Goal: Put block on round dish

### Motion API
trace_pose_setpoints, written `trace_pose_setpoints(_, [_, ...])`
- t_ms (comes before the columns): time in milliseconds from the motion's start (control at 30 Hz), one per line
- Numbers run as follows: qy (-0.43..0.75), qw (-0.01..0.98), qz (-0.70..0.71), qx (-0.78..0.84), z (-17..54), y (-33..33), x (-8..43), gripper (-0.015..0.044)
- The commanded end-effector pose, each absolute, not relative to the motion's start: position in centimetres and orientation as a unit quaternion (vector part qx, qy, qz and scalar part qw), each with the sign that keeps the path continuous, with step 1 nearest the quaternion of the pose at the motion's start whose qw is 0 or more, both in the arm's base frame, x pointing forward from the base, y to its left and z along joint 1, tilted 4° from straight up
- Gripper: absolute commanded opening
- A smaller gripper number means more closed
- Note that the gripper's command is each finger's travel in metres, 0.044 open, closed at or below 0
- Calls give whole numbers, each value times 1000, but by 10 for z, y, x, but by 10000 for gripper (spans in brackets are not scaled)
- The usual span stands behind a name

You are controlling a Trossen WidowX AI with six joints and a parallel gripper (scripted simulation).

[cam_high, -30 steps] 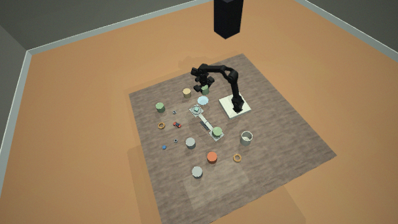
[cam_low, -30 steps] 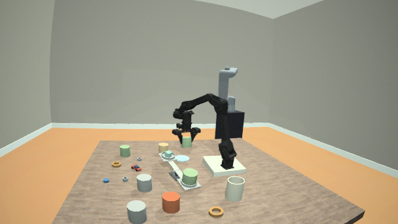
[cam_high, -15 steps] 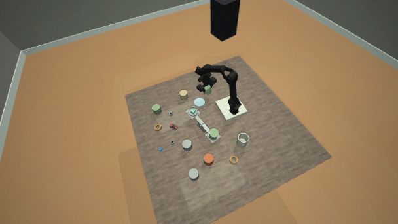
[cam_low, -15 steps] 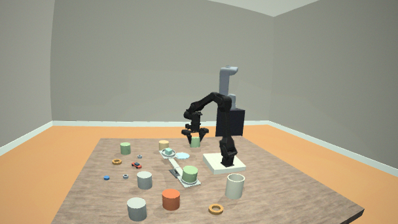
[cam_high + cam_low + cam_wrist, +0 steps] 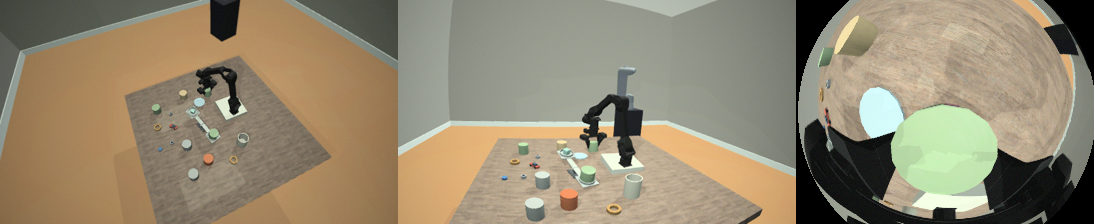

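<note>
in the top view, gripping the lifted green cup (image 5: pixel 207 93) (image 5: pixel 593 147) (image 5: pixel 944 150) in the gripper (image 5: pixel 207 90) (image 5: pixel 594 146) (image 5: pixel 944 139) at one o'clock from the round dish (image 5: pixel 199 102) (image 5: pixel 581 156) (image 5: pixel 880 112), showing the block (image 5: pixel 192 111) (image 5: pixel 566 151) bare on the balance (image 5: pixel 205 127) (image 5: pixel 573 164) at seven, possibly risking overhang by releasing too close.

Tan cup (image 5: pixel 183 95) (image 5: pixel 561 145) (image 5: pixel 857 37) beyond round dish (image 5: pixel 199 102) (image 5: pixel 580 156) (image 5: pixel 880 112).

Walls (image 5: pixel 98 13) (image 5: pixel 561 65) (image 5: pixel 808 100): plain, matte, grey-green, meeting in upright corners. Baseboard (image 5: pixel 114 27) (image 5: pixel 545 124) (image 5: pixel 1073 92): pale, narrow, along the foot of the walls. Floor (image 5: pixel 82 82) (image 5: pixel 427 157) (image 5: pixel 1068 67): orange-tan, smooth. Ceiling (image 5: pixel 666 6): pale, only a sliver in the exterior view. Table (image 5: pixel 278 141) (image 5: pixel 666 196) (image 5: pixel 996 65): brown wood-grain top, dark edge. Pedestal (image 5: pixel 224 21) (image 5: pixel 632 122) (image 5: pixel 1063 39): block-shaped, near-black, beyond the table. Light: soft, with faint shadows on the floor beside the table and paler patches across its top.
</note>
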State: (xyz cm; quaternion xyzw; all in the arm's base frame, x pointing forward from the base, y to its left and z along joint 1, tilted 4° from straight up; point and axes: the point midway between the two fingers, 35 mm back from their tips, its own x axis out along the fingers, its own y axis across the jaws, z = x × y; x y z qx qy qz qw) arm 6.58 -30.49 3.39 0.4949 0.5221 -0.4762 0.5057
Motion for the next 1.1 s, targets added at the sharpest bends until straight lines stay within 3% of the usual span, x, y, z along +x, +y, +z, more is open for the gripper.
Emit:
trace_pose_setpoints(0, [524, 505, -475, 494, 29, -305, 65, 0])
trace_pose_setpoints(500, [524, 505, -475, 494, 8, -304, 65, 0])
trace_pose_setpoints(1067, [521, 507, -477, 494, 26, -306, 66, 440])
